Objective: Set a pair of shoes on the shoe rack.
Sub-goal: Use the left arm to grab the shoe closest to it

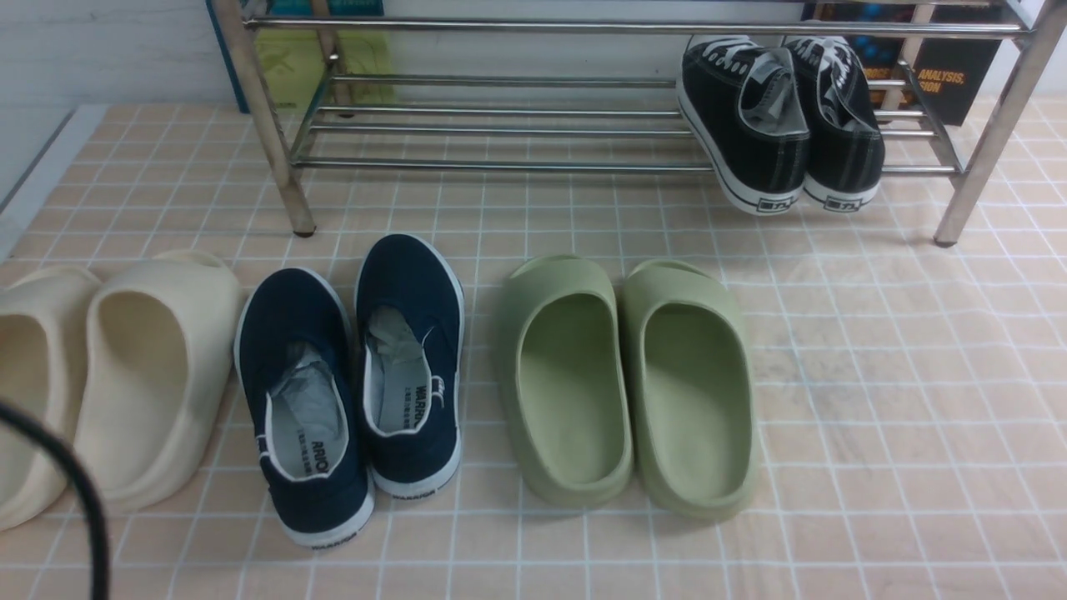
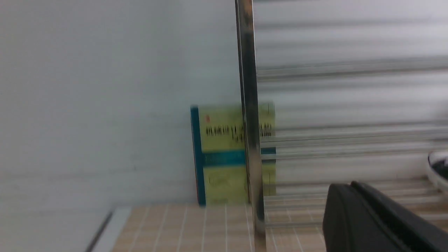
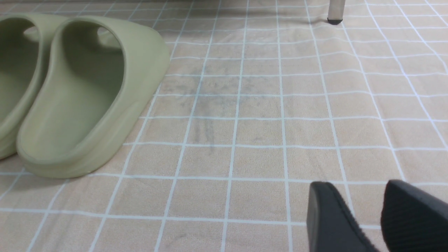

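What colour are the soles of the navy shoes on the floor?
White; the navy shoes show best in the front view.

Before me, the slip-on pair (image 1: 333, 367) sits lower left, slides (image 1: 625, 383) right of it (lace-ups (image 1: 775, 125) on the rack (image 1: 500, 164), upper right).

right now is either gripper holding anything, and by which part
Nothing is held. The left gripper is shut empty, the right gripper open over the floor; both navy slip-on sneakers sit on the floor.
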Robot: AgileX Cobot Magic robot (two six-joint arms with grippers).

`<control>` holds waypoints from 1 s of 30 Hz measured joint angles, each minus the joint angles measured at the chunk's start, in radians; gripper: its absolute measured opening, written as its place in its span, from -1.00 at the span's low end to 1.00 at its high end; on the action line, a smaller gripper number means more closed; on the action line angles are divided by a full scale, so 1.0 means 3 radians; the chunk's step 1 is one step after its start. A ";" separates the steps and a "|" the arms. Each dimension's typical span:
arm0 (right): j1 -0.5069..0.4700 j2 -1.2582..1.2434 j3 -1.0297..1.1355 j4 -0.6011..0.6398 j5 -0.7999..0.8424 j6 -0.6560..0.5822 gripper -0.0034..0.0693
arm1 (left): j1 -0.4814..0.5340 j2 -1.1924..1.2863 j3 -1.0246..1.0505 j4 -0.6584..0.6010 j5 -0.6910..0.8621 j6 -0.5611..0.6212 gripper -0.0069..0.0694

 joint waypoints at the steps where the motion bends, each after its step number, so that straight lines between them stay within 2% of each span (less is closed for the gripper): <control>1: 0.0000 0.0000 0.0000 0.0000 0.0000 0.0000 -0.25 | 0.0000 0.0254 0.0000 -0.0045 0.0032 -0.0013 -0.81; 4: 0.0000 0.0000 0.0000 0.0000 0.0000 0.0000 -0.25 | 0.0000 0.0584 -0.0032 -0.0144 0.0172 -0.0093 -0.81; 8: 0.0000 0.0000 0.0000 0.0000 0.0000 0.0000 -0.25 | 0.0000 0.1438 -0.0451 -0.0495 0.1466 -0.0413 -0.81; 12: 0.0000 0.0000 0.0000 0.0000 0.0000 0.0000 -0.25 | 0.0000 0.2140 -0.0803 -0.0790 0.2517 -0.0429 -0.80; 14: 0.0000 0.0000 0.0000 0.0000 0.0000 0.0000 -0.25 | -0.0004 0.2451 -0.0906 -0.0853 0.2735 -0.0314 -0.79; 18: 0.0000 0.0000 0.0000 0.0000 0.0000 0.0000 -0.25 | -0.0100 0.2670 -0.0948 -0.0793 0.2647 -0.0298 -0.78; 23: 0.0000 0.0000 0.0000 0.0000 0.0000 0.0000 -0.25 | -0.0686 0.2777 -0.0959 -0.0089 0.2430 -0.0971 -0.78; 24: 0.0000 0.0000 0.0000 0.0000 0.0000 0.0000 -0.25 | -0.0920 0.2805 -0.0959 0.0378 0.2343 -0.1412 -0.77; 25: 0.0000 0.0000 0.0000 0.0000 0.0000 0.0000 -0.25 | -0.0980 0.2822 -0.0959 0.0548 0.2304 -0.1575 -0.76; 26: 0.0000 0.0000 0.0000 0.0000 0.0000 0.0000 -0.25 | -0.1069 0.2850 -0.0959 0.0946 0.2203 -0.1986 -0.75; 27: 0.0000 0.0000 0.0000 0.0000 0.0000 0.0000 -0.25 | -0.1069 0.2857 -0.0959 0.1003 0.2186 -0.1986 -0.75; 28: 0.0000 0.0000 0.0000 0.0000 0.0000 0.0000 -0.25 | -0.1091 0.2899 -0.0959 0.1453 0.2054 -0.2541 -0.70; 30: 0.0000 0.0000 0.0000 0.0000 0.0000 0.0000 -0.25 | -0.1079 0.2956 -0.0962 0.1916 0.1929 -0.3074 -0.61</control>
